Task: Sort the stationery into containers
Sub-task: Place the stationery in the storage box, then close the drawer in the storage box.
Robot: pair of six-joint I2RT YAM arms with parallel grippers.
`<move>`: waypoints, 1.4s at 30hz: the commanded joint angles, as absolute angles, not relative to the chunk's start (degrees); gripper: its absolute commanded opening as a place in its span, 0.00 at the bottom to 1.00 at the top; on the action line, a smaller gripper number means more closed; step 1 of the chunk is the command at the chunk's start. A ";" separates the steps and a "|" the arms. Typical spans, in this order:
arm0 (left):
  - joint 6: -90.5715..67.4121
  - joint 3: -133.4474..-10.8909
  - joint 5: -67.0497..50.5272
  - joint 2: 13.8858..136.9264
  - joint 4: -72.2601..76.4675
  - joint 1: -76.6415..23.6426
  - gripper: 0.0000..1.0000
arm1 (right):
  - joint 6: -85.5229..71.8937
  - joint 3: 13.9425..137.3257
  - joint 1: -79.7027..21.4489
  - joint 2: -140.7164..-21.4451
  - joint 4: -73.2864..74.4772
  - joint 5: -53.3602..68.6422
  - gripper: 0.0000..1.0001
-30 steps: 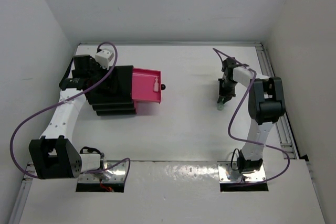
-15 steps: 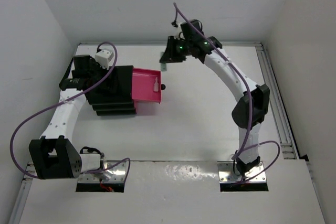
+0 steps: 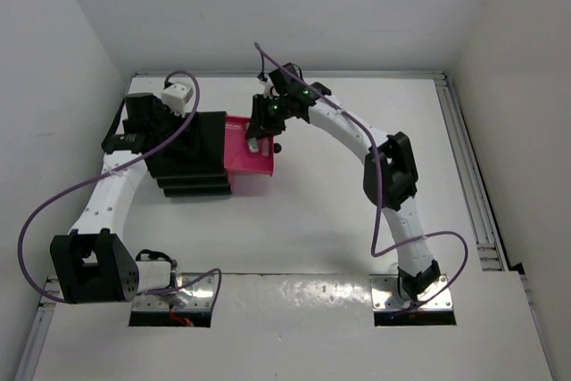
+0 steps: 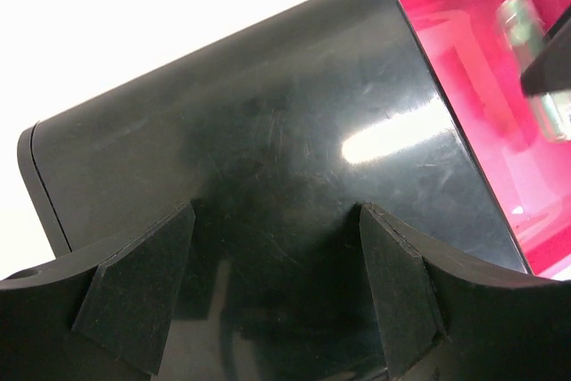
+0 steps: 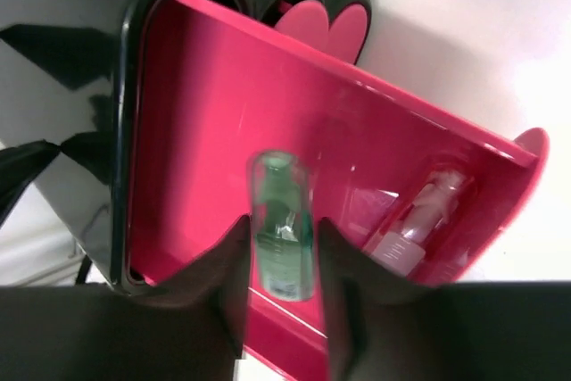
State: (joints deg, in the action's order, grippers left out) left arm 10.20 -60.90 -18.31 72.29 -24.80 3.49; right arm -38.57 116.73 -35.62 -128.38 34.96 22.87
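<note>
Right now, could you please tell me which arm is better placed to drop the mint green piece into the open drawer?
Right. The right arm's fingers flank the mint green piece above the open pink drawer; the left arm's fingers straddle the black drawer unit, opposite its opening.

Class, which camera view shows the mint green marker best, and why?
The right wrist view: the mint green marker sits large within the right gripper, over the pink drawer. Left wrist shows part of it at the edge; top view barely shows it.
</note>
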 commanded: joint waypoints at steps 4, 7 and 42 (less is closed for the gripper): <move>9.67 -58.45 -18.37 74.44 -30.32 4.13 0.81 | -39.37 120.50 -37.26 -126.83 32.08 24.52 0.57; 10.11 -58.27 -18.02 74.53 -30.32 4.04 0.81 | -39.46 120.50 -37.62 -124.90 32.17 24.70 0.64; 11.69 -56.16 -16.08 71.90 -32.96 4.04 0.80 | -31.55 98.70 -34.62 -118.57 37.18 6.06 0.37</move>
State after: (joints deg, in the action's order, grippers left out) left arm 10.22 -58.81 -18.31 70.85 -22.83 3.49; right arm -30.02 96.47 -32.80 -119.55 38.65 6.15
